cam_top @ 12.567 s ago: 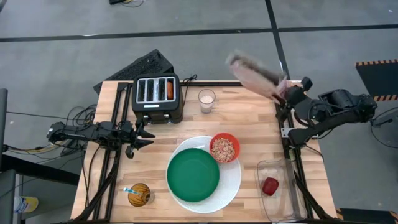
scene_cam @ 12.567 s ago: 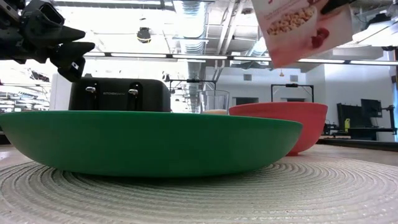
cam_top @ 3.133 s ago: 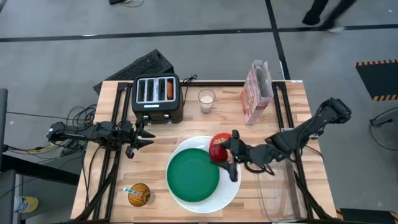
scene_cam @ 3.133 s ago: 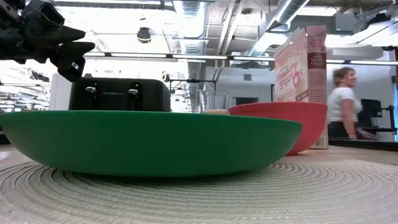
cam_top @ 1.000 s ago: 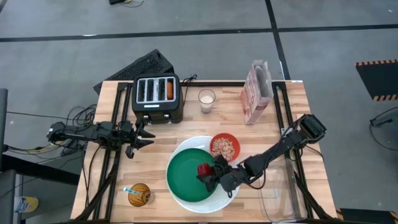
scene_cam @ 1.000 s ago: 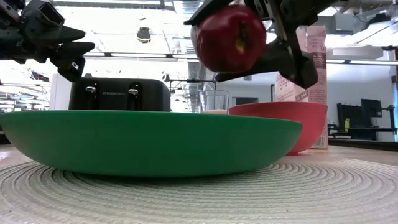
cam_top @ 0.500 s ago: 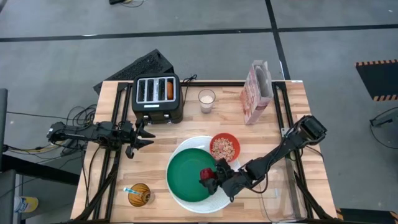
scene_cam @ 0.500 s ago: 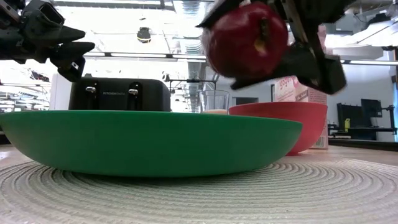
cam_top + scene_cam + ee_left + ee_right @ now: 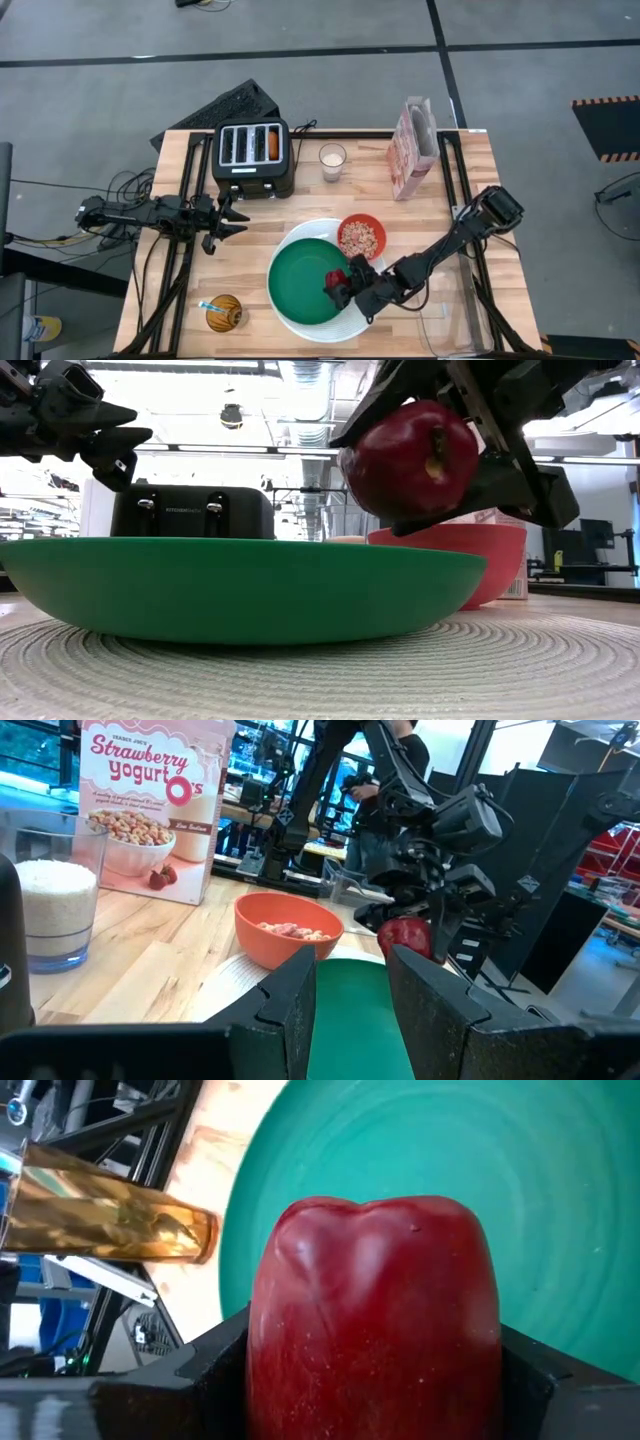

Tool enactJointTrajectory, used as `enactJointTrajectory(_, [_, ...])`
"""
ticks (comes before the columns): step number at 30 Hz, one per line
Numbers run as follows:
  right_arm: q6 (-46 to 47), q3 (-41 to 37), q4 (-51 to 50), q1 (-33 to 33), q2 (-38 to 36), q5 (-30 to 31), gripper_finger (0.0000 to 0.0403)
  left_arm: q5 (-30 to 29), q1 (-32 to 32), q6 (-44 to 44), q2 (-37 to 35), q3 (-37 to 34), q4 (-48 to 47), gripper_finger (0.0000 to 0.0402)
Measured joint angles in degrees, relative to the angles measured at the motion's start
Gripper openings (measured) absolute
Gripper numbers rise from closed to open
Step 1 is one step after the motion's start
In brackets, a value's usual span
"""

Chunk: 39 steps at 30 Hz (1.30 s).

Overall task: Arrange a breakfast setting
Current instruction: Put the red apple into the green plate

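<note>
A black four-slot toaster (image 9: 252, 157) stands at the wooden table's (image 9: 400, 215) far left; a glass of milk (image 9: 332, 161) is just beside it, and a cereal box (image 9: 411, 147) stands upright farther right, near the back edge

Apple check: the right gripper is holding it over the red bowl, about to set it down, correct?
Not quite. The right gripper does hold the apple, but over the green plate, not the red bowl. The high view shows it above the plate's right side; the right wrist view shows green directly beneath.
</note>
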Motion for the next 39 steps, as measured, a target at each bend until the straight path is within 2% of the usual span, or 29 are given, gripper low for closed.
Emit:
enactJointTrajectory(10, [2.30, 0.00, -3.06, -2.43, 0.00, -1.77, 0.0312, -0.01, 0.00, 0.00, 0.02, 0.00, 0.01, 0.0113])
enactJointTrajectory(15, [2.78, -0.02, -4.12, -3.79, 0.00, -5.24, 0.0333, -0.01, 0.00, 0.00, 0.00, 0.01, 0.01, 0.0113])
enactJointTrajectory(22, [4.85, -0.04, -5.85, -4.94, 0.00, -7.29, 0.0336, 0.00, 0.00, 0.00, 0.00, 0.00, 0.02, 0.0113])
enactJointTrajectory(34, [5.29, -0.04, -5.86, -4.98, 0.00, -7.40, 0.0337, -0.01, 0.00, 0.00, 0.00, 0.01, 0.00, 0.0113])
enactJointTrajectory(39, [6.61, -0.04, -5.86, -4.98, 0.00, -7.37, 0.0352, 0.00, 0.00, 0.00, 0.00, 0.01, 0.01, 0.0113])
